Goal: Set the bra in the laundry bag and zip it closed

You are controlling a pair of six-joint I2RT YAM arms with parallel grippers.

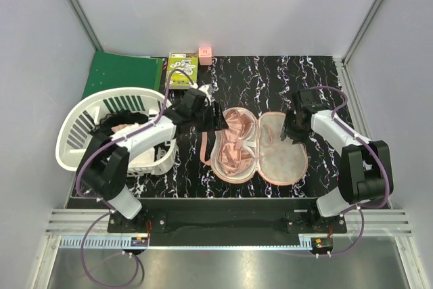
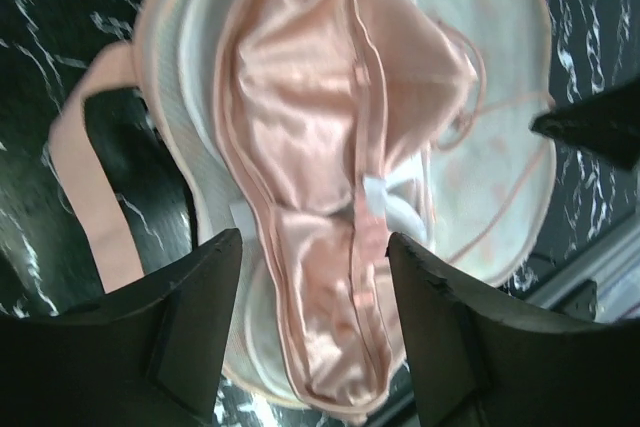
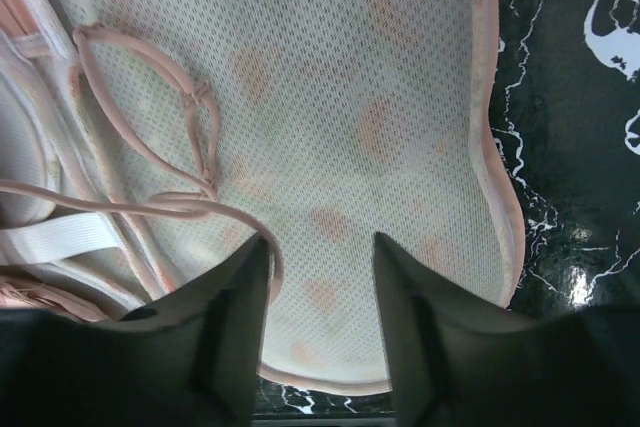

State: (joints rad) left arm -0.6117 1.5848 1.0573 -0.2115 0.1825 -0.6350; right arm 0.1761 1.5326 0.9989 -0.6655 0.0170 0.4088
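The laundry bag [image 1: 284, 157] lies spread open in two lobes on the black marbled table, white mesh faces up. The salmon-pink bra [image 1: 233, 143] lies in its left lobe, and thin straps reach onto the right lobe. My left gripper [image 1: 218, 117] is open and empty just above the far edge of the left lobe. In the left wrist view the bra [image 2: 300, 127] lies under the left gripper [image 2: 315, 247]. My right gripper [image 1: 288, 130] is open over the right lobe's mesh. In the right wrist view the mesh [image 3: 380, 97] lies under the right gripper [image 3: 320, 247], and a strap [image 3: 150, 202] runs by one finger.
A white slatted basket [image 1: 84, 130] with white and black clothes stands at the left, under my left arm. A green folder [image 1: 122, 72], a green box [image 1: 183, 69] and a small pink cube [image 1: 205, 53] sit at the back. The bag's pink loop [image 1: 203, 147] lies left of the bag.
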